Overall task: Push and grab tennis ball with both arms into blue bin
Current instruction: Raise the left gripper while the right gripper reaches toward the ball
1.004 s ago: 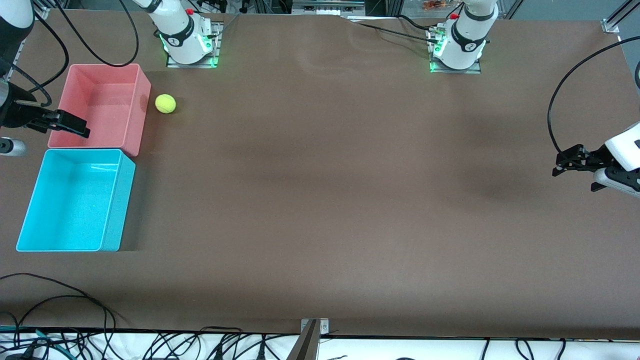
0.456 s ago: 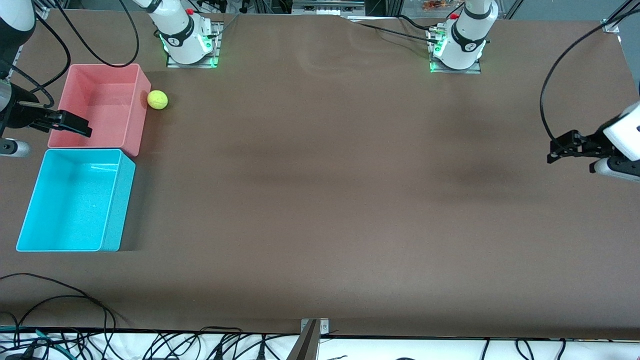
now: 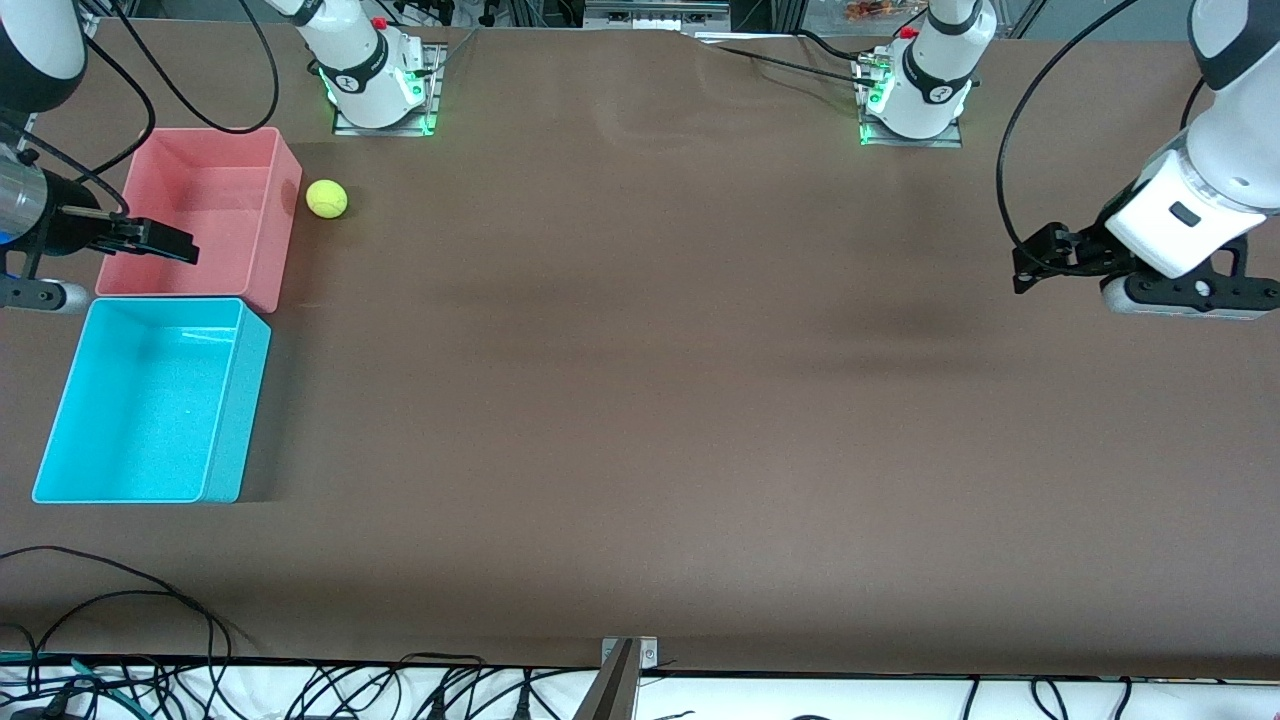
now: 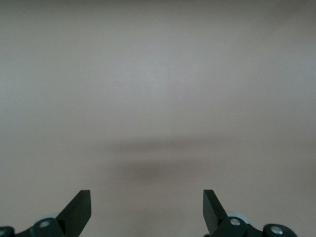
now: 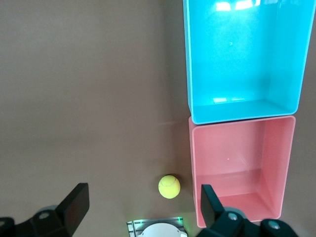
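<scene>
The tennis ball [image 3: 327, 198] lies on the brown table right beside the pink bin [image 3: 262, 215], close to the right arm's base; it also shows in the right wrist view [image 5: 169, 186]. The blue bin [image 3: 150, 400] stands empty against the pink bin, nearer to the front camera, and shows in the right wrist view [image 5: 242, 54]. My right gripper [image 3: 180, 248] is open and empty over the pink bin's outer edge, apart from the ball. My left gripper [image 3: 1030, 265] is open and empty over bare table at the left arm's end; its wrist view [image 4: 146, 207] shows only table.
The pink bin [image 5: 237, 168] is empty. The right arm's base [image 3: 378, 85] stands just past the ball, the left arm's base [image 3: 915, 95] along the same edge. Loose black cables [image 3: 120, 600] lie at the table's front edge.
The ball rolled against the pink bin, then a little away from it. My left gripper moved up and inward toward the table's middle. My right gripper shifted slightly over the pink bin.
</scene>
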